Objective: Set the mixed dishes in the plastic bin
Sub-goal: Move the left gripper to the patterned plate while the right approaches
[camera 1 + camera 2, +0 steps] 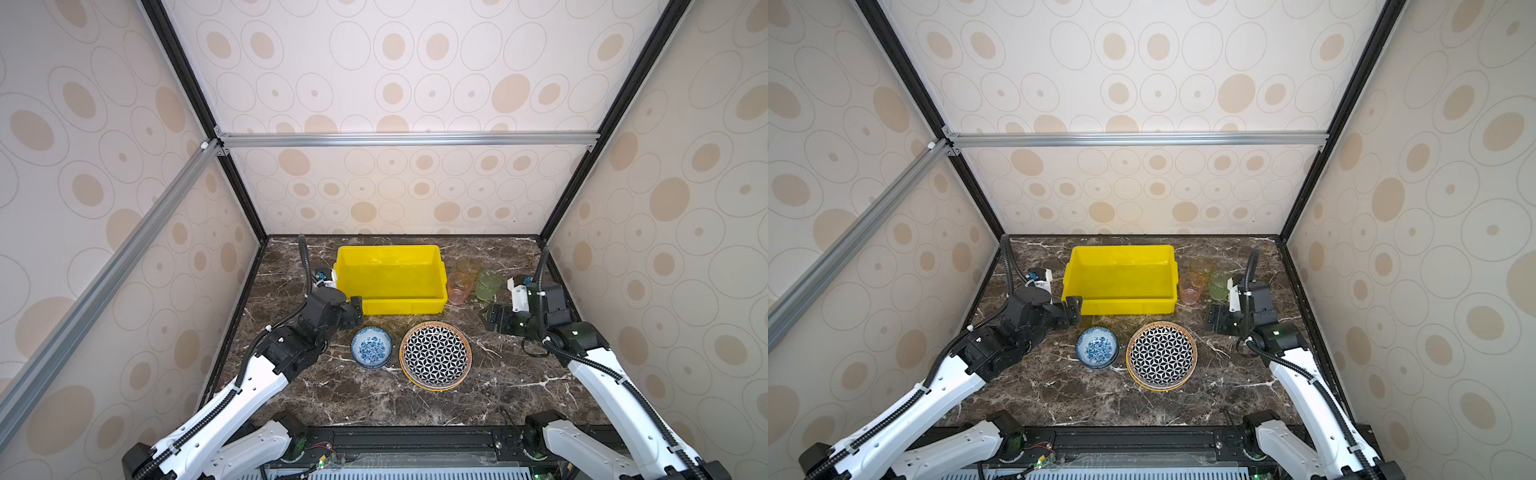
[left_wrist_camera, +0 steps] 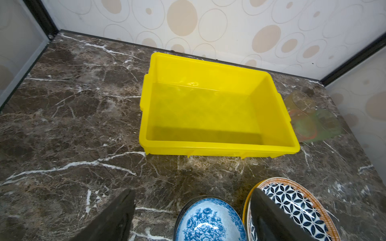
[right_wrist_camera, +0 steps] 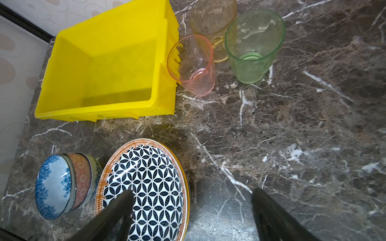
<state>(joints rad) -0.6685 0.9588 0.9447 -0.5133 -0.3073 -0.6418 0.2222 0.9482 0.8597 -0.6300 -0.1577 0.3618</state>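
Both pincers open, dishes on the worktop outside the bin

The left pincer (image 1: pixel 354 311) hangs with jaws apart and holding nothing, at the near left corner of the yellow plastic bin (image 1: pixel 399 306). The right pincer (image 1: pixel 489 318) is spread too, near the cups. On the dark marble worktop (image 1: pixel 519 374), the blue-floral bowl (image 1: pixel 371 347) tops a nested stack beside the black-white geometric plate (image 1: pixel 435 356). The pink cup (image 1: pixel 459 289), amber cup (image 1: pixel 468 266) and green cup (image 1: pixel 488 284) stand upright just right of the bin.
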